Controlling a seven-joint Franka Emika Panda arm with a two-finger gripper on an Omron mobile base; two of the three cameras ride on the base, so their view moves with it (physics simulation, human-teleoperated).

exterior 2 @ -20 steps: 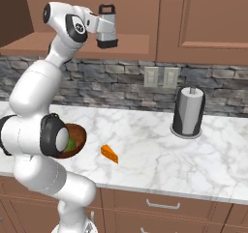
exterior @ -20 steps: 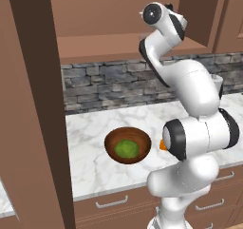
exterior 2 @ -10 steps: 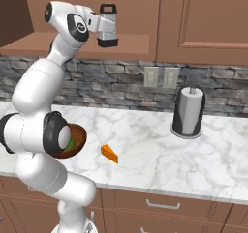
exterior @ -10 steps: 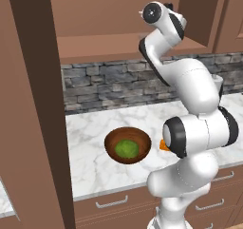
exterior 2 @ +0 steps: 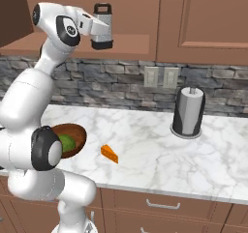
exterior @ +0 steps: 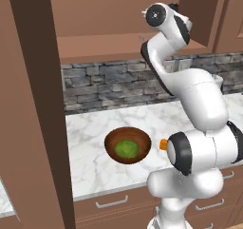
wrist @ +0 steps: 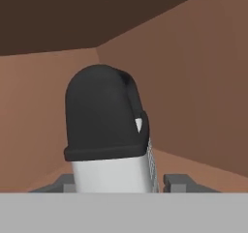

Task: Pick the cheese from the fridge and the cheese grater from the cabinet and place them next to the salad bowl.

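grater (exterior 2: 102, 30): upright at the front edge of the cabinet (exterior: 118, 23) shelf, black handle on top, black base at the bottom, silver tapered body in between.
claw (exterior 2: 95, 29): up at the shelf, fingers either side of the grater's body, closed on it from what I can see. In the hand view the grater (wrist: 109, 135) sits right between the two tips.
cheese (exterior 2: 109, 154): already on the counter (exterior 2: 145, 145), just beside the bowl (exterior 2: 72, 139), not touching it.
bowl: brown wood with greens inside, partly behind the robot's shoulder from the right side.
how it'll handle: my guess is light and totally stiff, so no squish, but smooth metal sides plus a taper means it could slip out of the fingers if squeezed too lightly.
where to grab: mid-body on the flat sides looks sane. The handle would be hard to reach under the cabinet top.
watch out for: the paper towel roll (exterior 2: 188, 112) is well apart, no issue. The shelf lip is the thing to clear.
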